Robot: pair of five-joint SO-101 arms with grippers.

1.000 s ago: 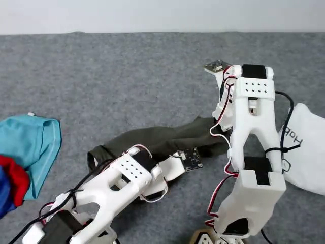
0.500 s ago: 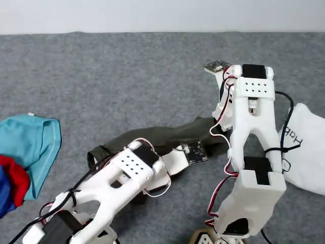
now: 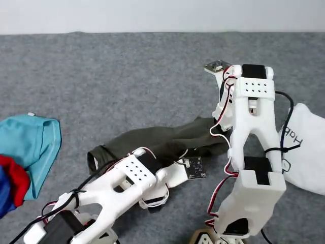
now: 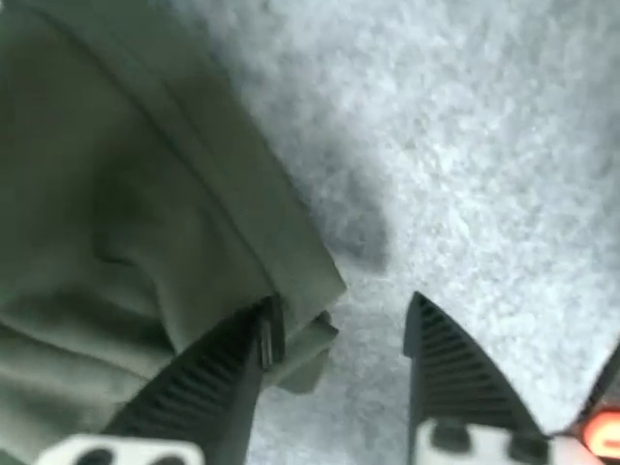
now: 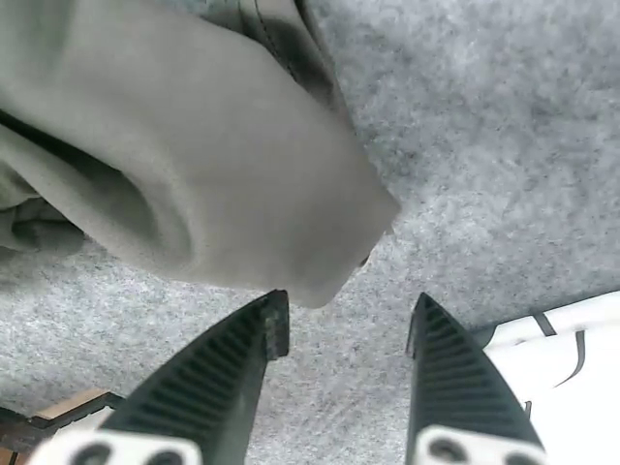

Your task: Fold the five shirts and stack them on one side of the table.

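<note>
**At table centre: olive shirt, both grippers open**

At the middle of the grey table (image 3: 127, 76) the olive shirt (image 3: 152, 142) lies bunched in a long crumpled band that runs between the two arms. I judge it light, soft and limp. It should sag and drag on the felt-like surface when lifted, and a single layer pinched alone would likely peel away from the rest. The best hold, in my judgement, is a hemmed edge or corner, where the stitched seam gives the pads something firmer.

Left gripper (image 4: 339, 315): fingers spread wide, holding nothing. One finger sits against a hemmed corner of the shirt. The other is over bare table beside it.

Right gripper (image 5: 349, 308): fingers likewise wide and empty, over bare table. A rounded fold of the shirt lies just beyond the tips.

I judge the step in hand to be taking the shirt at both ends to spread it flat. No fold is made yet.

Outward: a white shirt (image 3: 304, 152) lies beside the right arm. A teal shirt (image 3: 33, 145) sits at the opposite edge, well apart, with red cloth (image 3: 15, 179) and blue cloth (image 3: 4, 197) touching it.
</note>
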